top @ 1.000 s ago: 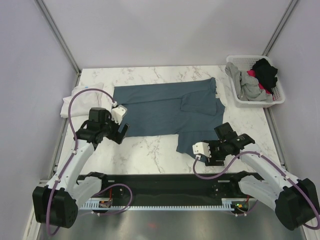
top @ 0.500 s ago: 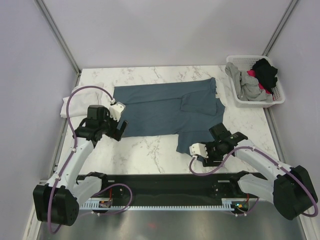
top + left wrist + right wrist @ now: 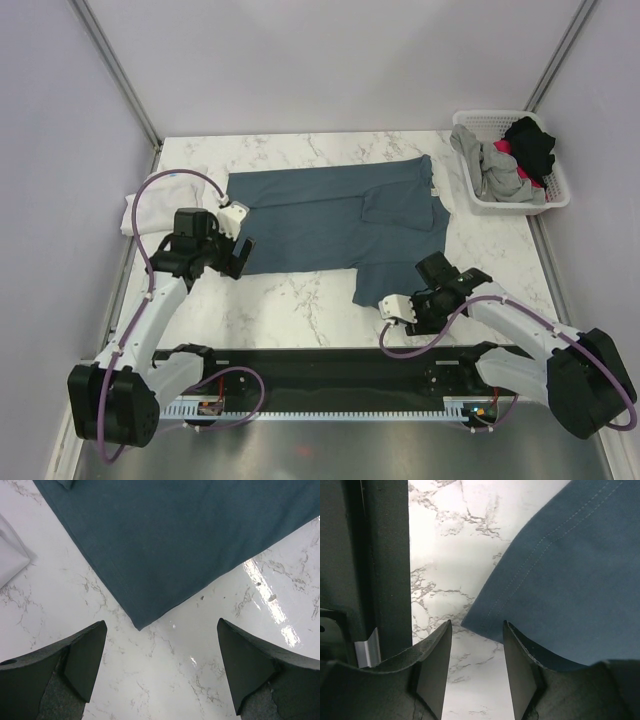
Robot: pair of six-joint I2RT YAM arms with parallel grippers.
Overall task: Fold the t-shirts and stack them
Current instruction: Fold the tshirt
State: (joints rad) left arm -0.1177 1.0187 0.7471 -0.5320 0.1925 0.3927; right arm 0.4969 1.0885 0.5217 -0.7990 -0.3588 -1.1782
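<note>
A slate-blue t-shirt [image 3: 330,215] lies spread on the marble table, partly folded, with a flap hanging toward the near right. My left gripper [image 3: 238,258] is open and empty at the shirt's near left corner [image 3: 142,625], which lies between and just ahead of its fingers. My right gripper [image 3: 385,305] is open and empty at the shirt's near right corner [image 3: 470,622], which lies between its fingertips. A folded white t-shirt [image 3: 145,200] lies at the far left; its edge shows in the left wrist view [image 3: 10,555].
A white lattice basket [image 3: 555,195] at the far right holds grey [image 3: 495,165] and black [image 3: 530,140] shirts with something pink. A black rail [image 3: 330,365] runs along the table's near edge, seen also in the right wrist view [image 3: 380,555].
My left gripper has shifted slightly away, toward the shirt's corner. My right gripper has moved down to the shirt's near right corner.
</note>
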